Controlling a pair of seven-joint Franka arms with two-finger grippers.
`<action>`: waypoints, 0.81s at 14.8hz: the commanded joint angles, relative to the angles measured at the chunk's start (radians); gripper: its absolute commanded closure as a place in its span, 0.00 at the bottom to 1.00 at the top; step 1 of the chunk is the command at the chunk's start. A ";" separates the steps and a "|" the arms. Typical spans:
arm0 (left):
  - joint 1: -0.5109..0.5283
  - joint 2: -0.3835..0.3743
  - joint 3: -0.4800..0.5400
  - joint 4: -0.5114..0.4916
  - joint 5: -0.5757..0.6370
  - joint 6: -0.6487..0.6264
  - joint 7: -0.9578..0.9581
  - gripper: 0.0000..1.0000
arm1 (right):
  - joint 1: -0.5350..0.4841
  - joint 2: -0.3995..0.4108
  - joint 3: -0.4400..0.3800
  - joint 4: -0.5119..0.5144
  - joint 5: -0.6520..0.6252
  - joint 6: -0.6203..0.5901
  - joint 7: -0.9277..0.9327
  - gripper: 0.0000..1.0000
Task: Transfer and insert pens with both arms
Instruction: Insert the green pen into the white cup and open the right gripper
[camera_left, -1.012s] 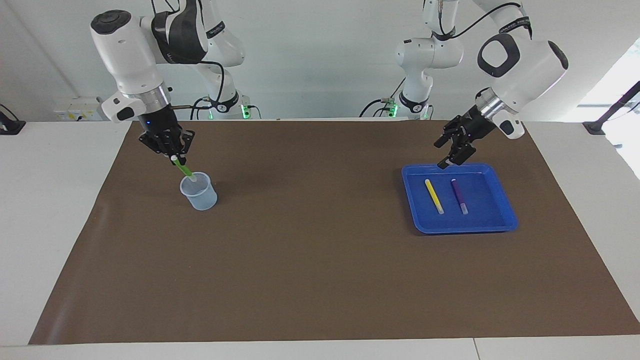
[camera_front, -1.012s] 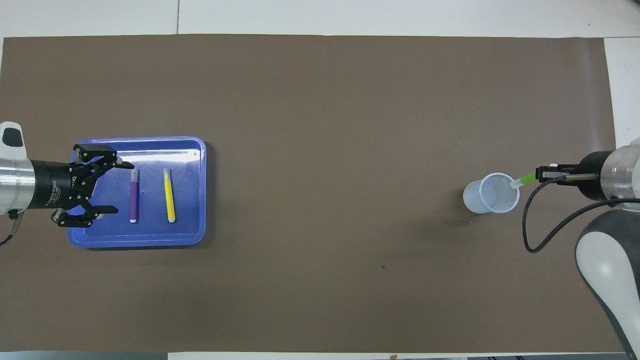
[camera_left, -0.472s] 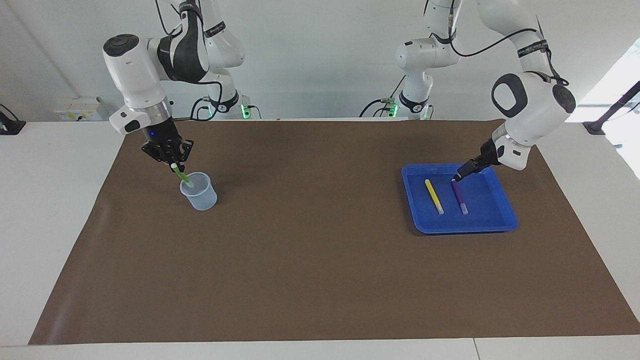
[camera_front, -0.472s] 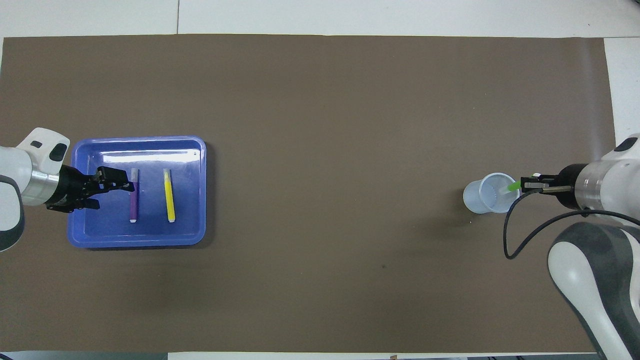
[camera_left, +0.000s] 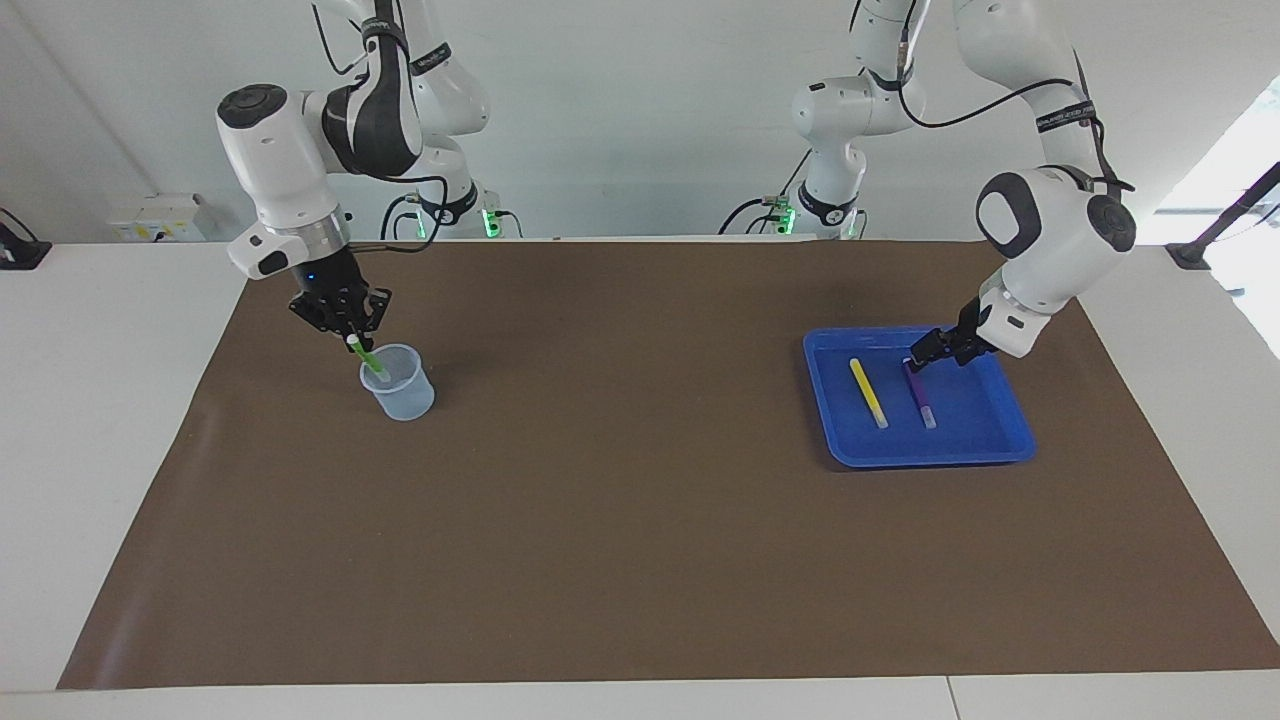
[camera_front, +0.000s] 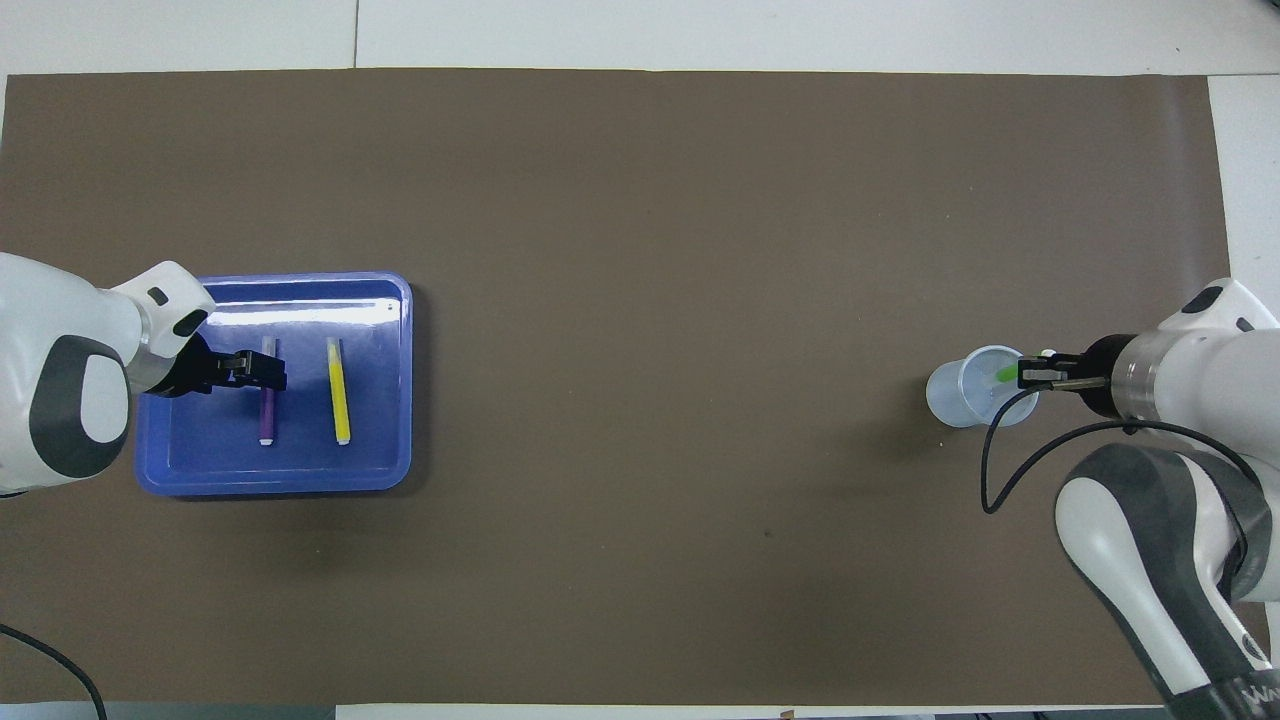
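While right gripper (camera_left: 352, 338) is pinching green pen (camera_left: 368, 357), its tip is dipping into cup (camera_left: 400, 385). Left gripper (camera_left: 915, 358), spread, is masking purple pen (camera_left: 920, 394) top in blue tray (camera_left: 1010, 420); yellow pen (camera_left: 868, 392) lying beside. Brown mat (camera_left: 640, 520) is covering white table.

No legible text, small lettering on arm bands too blurred

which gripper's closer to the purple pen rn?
Left. The left gripper is down in the tray over the purple pen's middle. The right gripper is at the table's other end, holding the green pen in the cup.
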 joint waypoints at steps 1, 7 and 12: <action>-0.025 0.026 0.005 -0.014 0.046 0.055 0.023 0.05 | -0.005 0.010 -0.001 -0.021 -0.015 0.034 -0.021 1.00; -0.025 0.027 0.005 -0.024 0.059 0.061 0.059 0.27 | -0.005 0.033 0.001 -0.008 -0.015 0.032 -0.014 0.00; -0.023 0.026 0.007 -0.036 0.061 0.073 0.058 0.54 | -0.006 0.053 -0.001 0.074 -0.015 -0.009 -0.010 0.00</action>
